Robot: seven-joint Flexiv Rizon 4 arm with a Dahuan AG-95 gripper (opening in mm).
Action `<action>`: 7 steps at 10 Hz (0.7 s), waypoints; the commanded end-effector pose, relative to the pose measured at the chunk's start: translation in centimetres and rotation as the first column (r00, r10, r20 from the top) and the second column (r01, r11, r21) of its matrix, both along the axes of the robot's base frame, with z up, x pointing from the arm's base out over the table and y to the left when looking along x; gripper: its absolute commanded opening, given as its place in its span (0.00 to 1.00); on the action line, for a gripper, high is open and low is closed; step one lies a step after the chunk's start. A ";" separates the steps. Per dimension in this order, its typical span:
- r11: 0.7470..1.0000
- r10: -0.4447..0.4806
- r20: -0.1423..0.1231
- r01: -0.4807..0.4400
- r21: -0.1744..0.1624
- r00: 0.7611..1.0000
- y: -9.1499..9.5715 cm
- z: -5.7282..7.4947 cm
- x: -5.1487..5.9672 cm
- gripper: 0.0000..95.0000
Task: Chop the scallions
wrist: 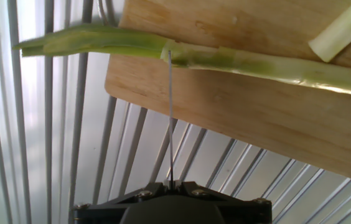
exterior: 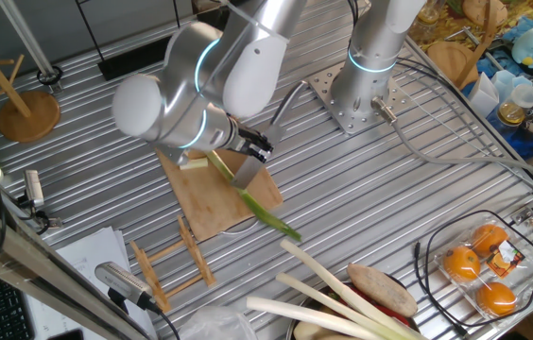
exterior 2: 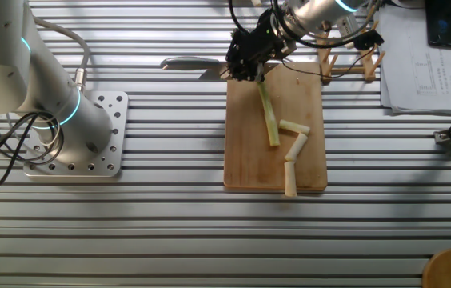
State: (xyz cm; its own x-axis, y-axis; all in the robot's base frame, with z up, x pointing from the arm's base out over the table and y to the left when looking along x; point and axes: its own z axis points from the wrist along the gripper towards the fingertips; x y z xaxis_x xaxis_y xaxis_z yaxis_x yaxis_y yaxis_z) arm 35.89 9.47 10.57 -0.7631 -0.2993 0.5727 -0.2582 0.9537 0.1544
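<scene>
The scallions are one long stalk [exterior: 248,196] lying across the wooden cutting board [exterior: 208,200], with its dark green tip hanging past the board's edge [wrist: 88,41]. Short pale cut pieces [exterior 2: 295,148] lie on the board [exterior 2: 249,160] beside the stalk [exterior 2: 268,116]. My gripper [wrist: 170,184] is shut on a knife. The blade [wrist: 170,112] shows edge-on and meets the stalk [wrist: 256,64] near the board's [wrist: 244,118] corner. In one fixed view the blade [exterior: 246,172] stands under the gripper [exterior: 253,144].
Thick pale leek-like stalks [exterior: 328,291] lie at the front. A clear plastic pack with oranges [exterior: 479,269] stands right. A small wooden rack [exterior: 167,260] sits beside the board, and a wooden stand [exterior: 26,115] far left. The arm's base [exterior: 359,94] is at the back.
</scene>
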 end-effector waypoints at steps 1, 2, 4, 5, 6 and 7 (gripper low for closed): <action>1.000 -0.004 0.002 0.004 -0.002 1.000 -0.2 -0.1 0.0 0.00; 1.000 -0.007 0.006 0.007 -0.004 1.000 -0.4 -0.2 0.0 0.00; 1.000 -0.015 0.008 0.015 -0.010 1.000 -0.6 -0.2 0.0 0.00; 1.000 -0.016 0.011 0.016 -0.011 1.000 -0.7 -0.1 -0.1 0.00; 1.000 -0.016 0.014 0.016 -0.010 1.000 -0.9 -0.1 -0.1 0.00; 1.000 -0.016 0.016 0.016 -0.009 1.000 -1.0 0.0 -0.2 0.00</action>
